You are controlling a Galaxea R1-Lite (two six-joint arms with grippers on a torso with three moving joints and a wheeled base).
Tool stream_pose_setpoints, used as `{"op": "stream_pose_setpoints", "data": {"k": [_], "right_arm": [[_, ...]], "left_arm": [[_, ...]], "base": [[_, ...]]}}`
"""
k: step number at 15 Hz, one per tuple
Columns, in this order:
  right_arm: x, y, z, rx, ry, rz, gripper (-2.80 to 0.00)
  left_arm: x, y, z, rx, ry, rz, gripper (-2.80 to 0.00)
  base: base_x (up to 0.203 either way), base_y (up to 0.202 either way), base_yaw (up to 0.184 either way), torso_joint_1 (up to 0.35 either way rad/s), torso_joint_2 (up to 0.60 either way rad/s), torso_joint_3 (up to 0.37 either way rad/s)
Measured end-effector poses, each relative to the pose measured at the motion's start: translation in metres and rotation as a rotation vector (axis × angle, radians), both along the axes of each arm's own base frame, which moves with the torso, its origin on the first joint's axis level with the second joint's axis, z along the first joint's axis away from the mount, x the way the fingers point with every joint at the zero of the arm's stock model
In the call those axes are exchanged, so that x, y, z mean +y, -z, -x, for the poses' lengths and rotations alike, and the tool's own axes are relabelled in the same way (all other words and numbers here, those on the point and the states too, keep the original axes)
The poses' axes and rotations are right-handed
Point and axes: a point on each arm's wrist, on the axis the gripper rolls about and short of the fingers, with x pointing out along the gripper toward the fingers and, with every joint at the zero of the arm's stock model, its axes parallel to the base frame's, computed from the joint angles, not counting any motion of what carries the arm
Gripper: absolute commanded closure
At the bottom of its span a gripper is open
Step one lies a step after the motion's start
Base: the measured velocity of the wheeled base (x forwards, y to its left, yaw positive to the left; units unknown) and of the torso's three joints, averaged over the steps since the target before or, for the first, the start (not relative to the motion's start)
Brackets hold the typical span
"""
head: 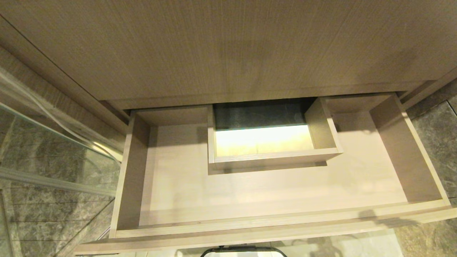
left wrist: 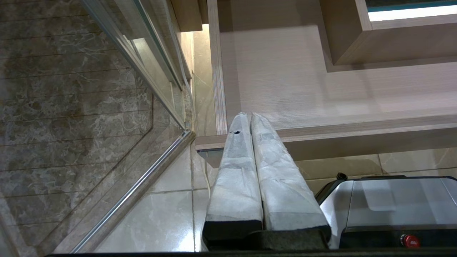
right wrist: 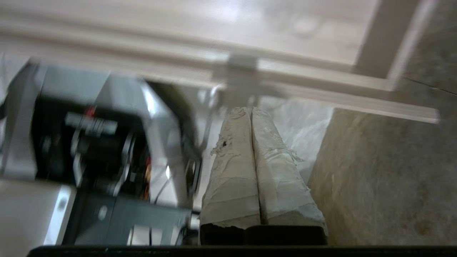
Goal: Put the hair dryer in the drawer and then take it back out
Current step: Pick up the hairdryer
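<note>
The light-wood drawer [head: 271,192] stands pulled out in the head view, U-shaped around a boxed cut-out [head: 273,155] at mid-back, and nothing lies on its floor. The hair dryer is out of view in every frame. My left gripper [left wrist: 250,116] is shut with nothing in it, low by the drawer's front left corner [left wrist: 214,141]. My right gripper [right wrist: 250,110] is shut and empty too, below and in front of the drawer's front edge [right wrist: 303,91], over the floor. Neither arm shows in the head view.
A tall wood panel [head: 228,50] rises above the drawer. A glass shower screen [head: 53,150] with a metal rail stands to the left over dark marble floor. My silver and black base [left wrist: 392,210] sits under the drawer front on pale tiles.
</note>
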Motion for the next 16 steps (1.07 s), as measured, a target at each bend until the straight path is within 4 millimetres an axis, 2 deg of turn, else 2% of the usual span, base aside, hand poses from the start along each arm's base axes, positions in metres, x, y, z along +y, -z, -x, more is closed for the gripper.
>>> {"op": "stream_pose_setpoints", "data": {"k": [4, 6, 8, 12, 14, 16], "right_arm": [[0.000, 0.017, 0.005, -0.169, 0.040, -0.040, 0.00], [0.000, 0.043, 0.006, -0.165, 0.035, -0.065, 0.00], [0.001, 0.074, 0.016, -0.187, 0.025, -0.095, 0.00], [0.002, 0.129, 0.048, -0.278, 0.041, -0.153, 0.00], [0.002, 0.151, 0.066, -0.370, 0.040, -0.162, 0.00], [0.001, 0.172, 0.075, -0.472, 0.065, -0.163, 0.00]], "left_arm": [[0.000, 0.000, 0.000, 0.000, 0.000, 0.000, 0.00], [0.000, 0.000, 0.000, 0.000, 0.000, 0.000, 0.00], [0.000, 0.000, 0.000, 0.000, 0.000, 0.000, 0.00], [0.000, 0.000, 0.000, 0.000, 0.000, -0.001, 0.00], [0.000, 0.000, 0.000, 0.000, 0.000, -0.003, 0.00], [0.000, 0.000, 0.000, 0.000, 0.001, -0.003, 0.00]], "base": [[0.000, 0.000, 0.000, 0.000, 0.00, 0.000], [0.000, 0.000, 0.000, 0.000, 0.00, 0.000], [0.000, 0.000, 0.000, 0.000, 0.00, 0.000], [0.000, 0.000, 0.000, 0.000, 0.00, 0.000], [0.000, 0.000, 0.000, 0.000, 0.00, 0.000], [0.000, 0.000, 0.000, 0.000, 0.00, 0.000]]}}
